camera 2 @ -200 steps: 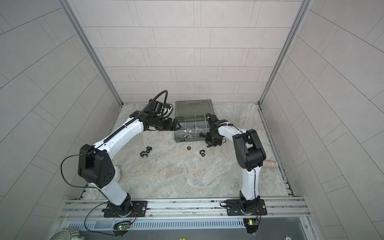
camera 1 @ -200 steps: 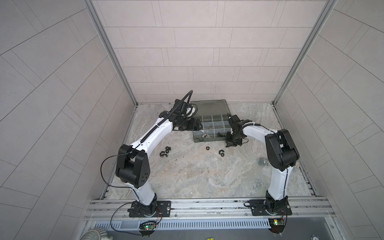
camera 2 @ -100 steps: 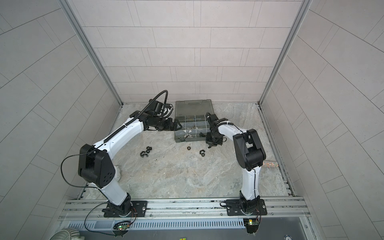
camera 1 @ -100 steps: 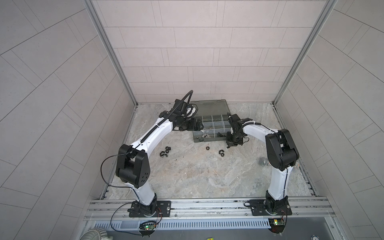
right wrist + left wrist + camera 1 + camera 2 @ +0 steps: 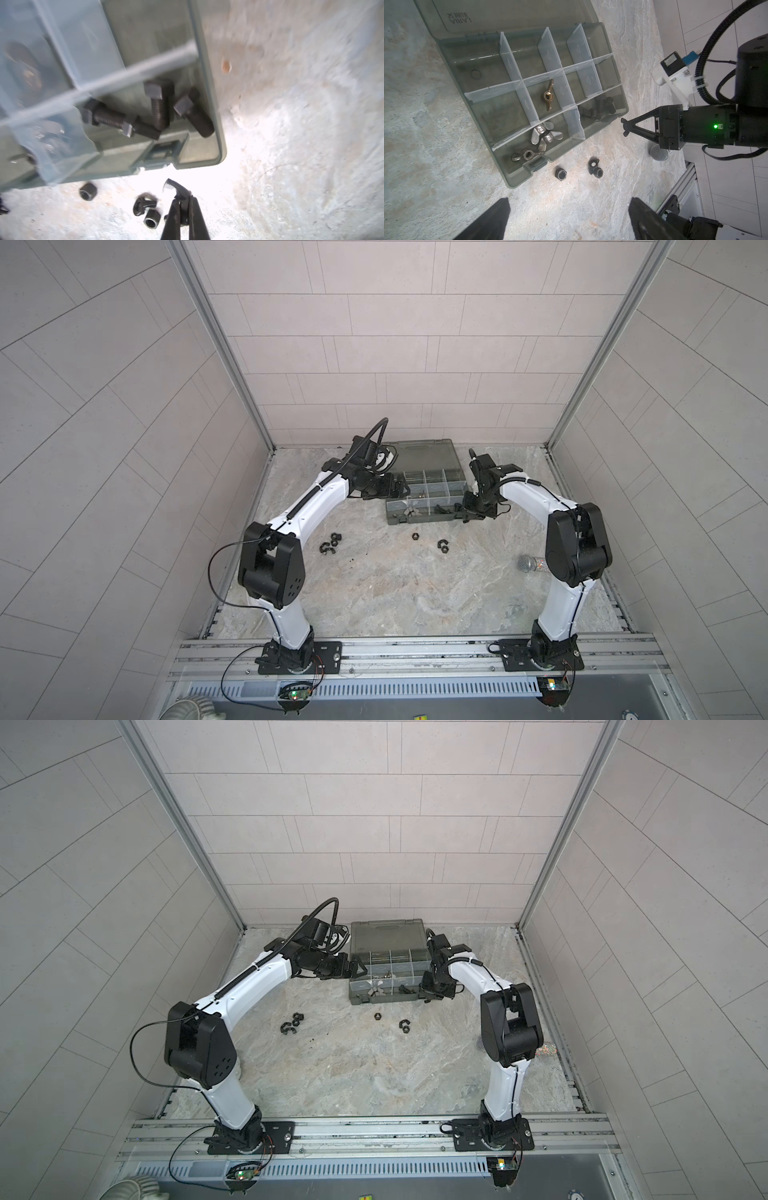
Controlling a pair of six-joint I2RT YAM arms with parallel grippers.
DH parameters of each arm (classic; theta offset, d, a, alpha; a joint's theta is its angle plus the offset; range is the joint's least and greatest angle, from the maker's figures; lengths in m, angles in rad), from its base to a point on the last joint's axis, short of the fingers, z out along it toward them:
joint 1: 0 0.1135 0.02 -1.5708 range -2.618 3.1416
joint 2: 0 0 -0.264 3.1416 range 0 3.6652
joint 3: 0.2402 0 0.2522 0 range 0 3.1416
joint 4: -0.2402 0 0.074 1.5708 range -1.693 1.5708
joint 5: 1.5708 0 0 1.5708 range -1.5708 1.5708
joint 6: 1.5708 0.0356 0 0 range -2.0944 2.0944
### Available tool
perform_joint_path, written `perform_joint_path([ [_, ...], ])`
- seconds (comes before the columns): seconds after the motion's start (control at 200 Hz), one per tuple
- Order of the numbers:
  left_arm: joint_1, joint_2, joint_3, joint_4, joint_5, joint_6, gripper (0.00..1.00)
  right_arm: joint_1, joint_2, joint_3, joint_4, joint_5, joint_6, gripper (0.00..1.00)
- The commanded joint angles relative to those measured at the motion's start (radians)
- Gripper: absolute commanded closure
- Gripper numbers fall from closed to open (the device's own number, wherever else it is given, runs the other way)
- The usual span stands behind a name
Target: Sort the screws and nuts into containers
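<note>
The smoky-grey case (image 5: 415, 519) (image 5: 382, 1000) lies open at the back, and its containers are split by pale dividers (image 5: 517, 62). Several black screws (image 5: 598, 108) (image 5: 158, 108) lie in the compartment at its front right corner. Silvery winged nuts (image 5: 544, 137) fill the neighbouring compartment, and a brass one (image 5: 549, 95) lies in a middle one. Black nuts (image 5: 414, 536) (image 5: 404, 1025) (image 5: 561, 174) (image 5: 88, 191) lie loose on the table in front, with more to the left (image 5: 330, 545). My left gripper (image 5: 401, 486) (image 5: 568, 200) is open at the case's left edge. My right gripper (image 5: 460, 515) (image 5: 624, 127) (image 5: 182, 199) is shut beside the front right corner, a black winged nut held in its fingertips.
A microphone (image 5: 530, 563) (image 5: 659, 152) with a mesh head lies on the marble table near the right arm's elbow. The case lid (image 5: 512, 14) lies flat behind the compartments. Tiled walls close in the back and sides, and a metal rail (image 5: 415, 649) runs along the front.
</note>
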Motion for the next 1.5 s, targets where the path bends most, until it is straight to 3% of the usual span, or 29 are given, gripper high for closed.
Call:
perform_joint_path([
  [0.0, -0.001, 0.033, 0.074, -0.011, 0.015, 0.0, 0.05, -0.03, -0.021, 0.06, -0.037, 0.0, -0.006, 0.96],
  [0.18, -0.001, 0.054, 0.139, -0.035, 0.007, 0.003, 0.05, -0.059, 0.04, 0.176, -0.037, -0.021, -0.007, 0.96],
  [0.71, -0.001, 0.039, 0.14, -0.109, -0.04, 0.053, 0.05, -0.087, 0.327, 0.507, -0.023, -0.069, 0.014, 0.96],
  [1.051, 0.002, 0.04, 0.135, -0.123, -0.058, 0.073, 0.04, -0.088, 0.385, 0.51, 0.002, -0.091, 0.03, 0.95],
  [1.251, 0.004, 0.052, 0.142, -0.128, -0.058, 0.073, 0.04, -0.088, 0.373, 0.494, 0.02, -0.098, 0.019, 0.76],
  [1.496, 0.005, 0.057, 0.144, -0.129, -0.053, 0.068, 0.04, -0.085, 0.313, 0.466, 0.007, -0.112, 0.005, 0.74],
])
